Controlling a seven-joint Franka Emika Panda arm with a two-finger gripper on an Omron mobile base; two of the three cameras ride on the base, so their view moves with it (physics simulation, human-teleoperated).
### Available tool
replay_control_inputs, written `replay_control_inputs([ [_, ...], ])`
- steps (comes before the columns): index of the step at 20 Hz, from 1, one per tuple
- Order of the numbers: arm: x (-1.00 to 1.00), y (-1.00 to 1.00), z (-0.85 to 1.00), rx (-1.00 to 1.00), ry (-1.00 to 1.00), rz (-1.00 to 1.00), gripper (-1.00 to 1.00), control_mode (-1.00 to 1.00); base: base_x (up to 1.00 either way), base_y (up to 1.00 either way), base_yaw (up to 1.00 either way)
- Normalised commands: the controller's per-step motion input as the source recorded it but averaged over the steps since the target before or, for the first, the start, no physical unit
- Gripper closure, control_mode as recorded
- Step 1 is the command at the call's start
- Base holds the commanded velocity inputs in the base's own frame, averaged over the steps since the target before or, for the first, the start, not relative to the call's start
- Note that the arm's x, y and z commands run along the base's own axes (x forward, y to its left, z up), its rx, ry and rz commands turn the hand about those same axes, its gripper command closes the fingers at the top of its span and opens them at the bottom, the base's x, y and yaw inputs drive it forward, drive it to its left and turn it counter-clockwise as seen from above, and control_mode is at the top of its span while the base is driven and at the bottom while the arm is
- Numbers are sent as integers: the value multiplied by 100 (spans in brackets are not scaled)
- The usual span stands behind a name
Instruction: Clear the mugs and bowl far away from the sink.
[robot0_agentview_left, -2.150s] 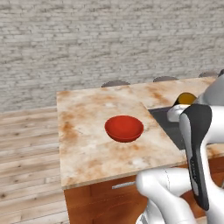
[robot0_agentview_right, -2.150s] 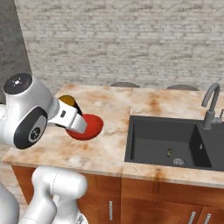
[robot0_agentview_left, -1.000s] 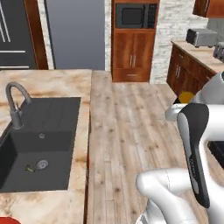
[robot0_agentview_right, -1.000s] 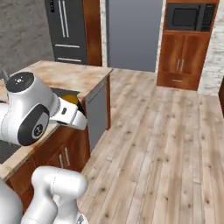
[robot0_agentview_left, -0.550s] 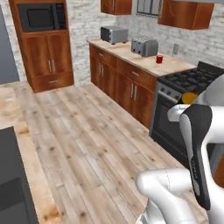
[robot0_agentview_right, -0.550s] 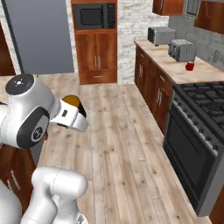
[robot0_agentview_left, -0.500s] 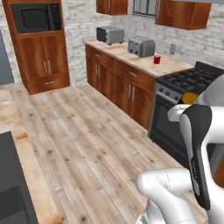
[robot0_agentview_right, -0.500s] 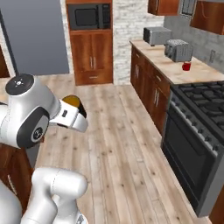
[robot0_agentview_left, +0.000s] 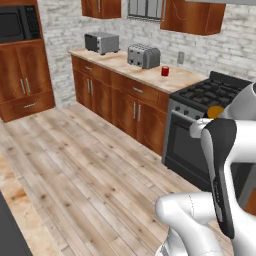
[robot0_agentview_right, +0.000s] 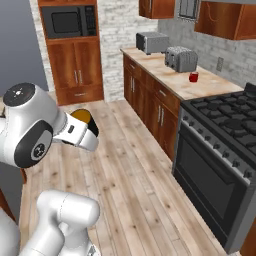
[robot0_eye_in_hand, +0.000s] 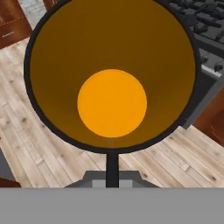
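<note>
My jaws are clamped on the black mug, held above the wooden floor, stove alongside.

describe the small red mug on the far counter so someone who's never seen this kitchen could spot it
Start at the black gas stove, then follow the pale stone counter beside it toward the two silver toasters. The small red mug stands alone between the stove and the nearer silver toaster, the only red thing on that counter.
</note>
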Motion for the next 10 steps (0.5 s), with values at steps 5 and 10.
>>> replay_control_inputs([
  [5, 0, 0, 0, 0, 0, 0, 100, 100, 100, 48, -32],
  [10, 0, 0, 0, 0, 0, 0, 100, 100, 100, 4, -13],
])
